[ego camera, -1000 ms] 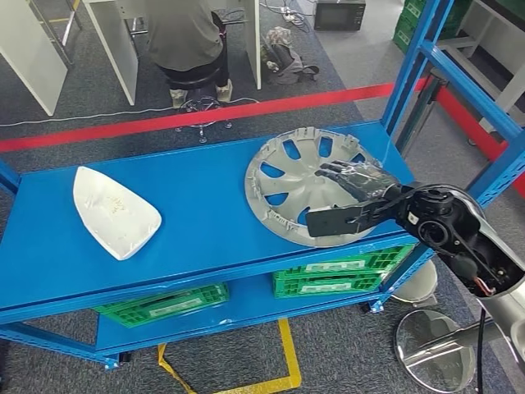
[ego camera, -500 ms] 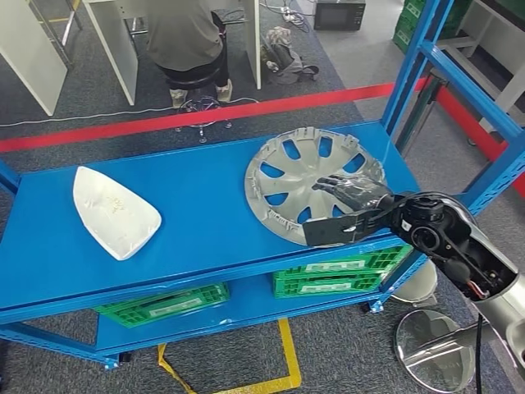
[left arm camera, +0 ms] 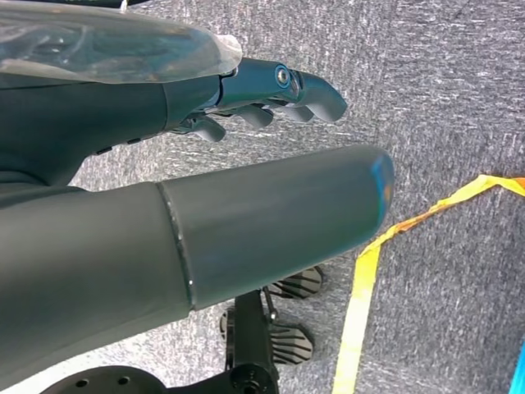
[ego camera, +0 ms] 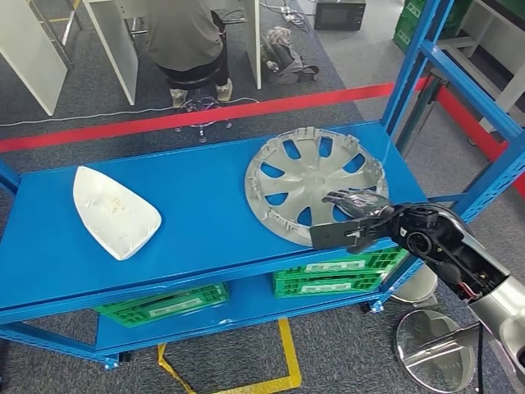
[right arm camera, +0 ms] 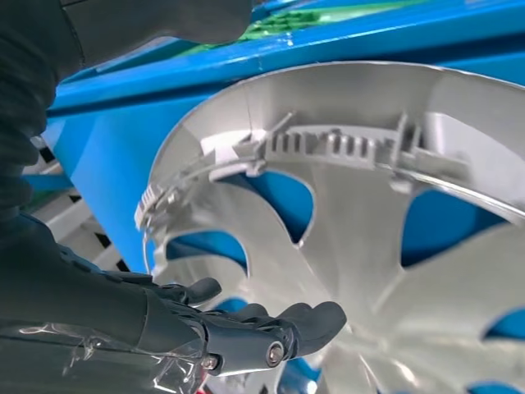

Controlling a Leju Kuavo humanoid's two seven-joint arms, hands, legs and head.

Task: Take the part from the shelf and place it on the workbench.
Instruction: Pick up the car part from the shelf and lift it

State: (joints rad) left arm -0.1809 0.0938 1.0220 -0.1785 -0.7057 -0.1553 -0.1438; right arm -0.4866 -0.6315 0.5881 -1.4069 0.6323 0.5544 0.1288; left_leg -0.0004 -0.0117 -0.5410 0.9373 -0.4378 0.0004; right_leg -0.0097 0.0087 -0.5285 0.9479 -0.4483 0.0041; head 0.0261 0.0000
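The right hand (ego camera: 347, 215) covers the lower right rim of the round silver plastic wheel cover (ego camera: 303, 176), so contact there cannot be told. The seated person in dark clothes (ego camera: 185, 37) is cut off by the top edge. Green plastic crates (ego camera: 334, 275) sit half hidden under the blue metal shelf (ego camera: 198, 213).

- The wheel cover (ego camera: 308, 182) looks like silver-grey plastic with a dull satin finish; its inner side (right arm camera: 372, 213) has moulded ribs and clips.
- The shelf (ego camera: 198, 205) is blue painted metal, smooth and a little shiny.
- The white part (ego camera: 115, 212) looks like smooth white plastic, matt, with some marks.
- My right hand (ego camera: 353, 215) has dark matt fingers (right arm camera: 272, 324) and a clear glossy film over its back.
- My left hand (left arm camera: 260, 107) has a smooth thumb with a soft sheen.
- The floor (left arm camera: 433, 98) is rough grey carpet.
- The crates (ego camera: 328, 275) are green plastic.
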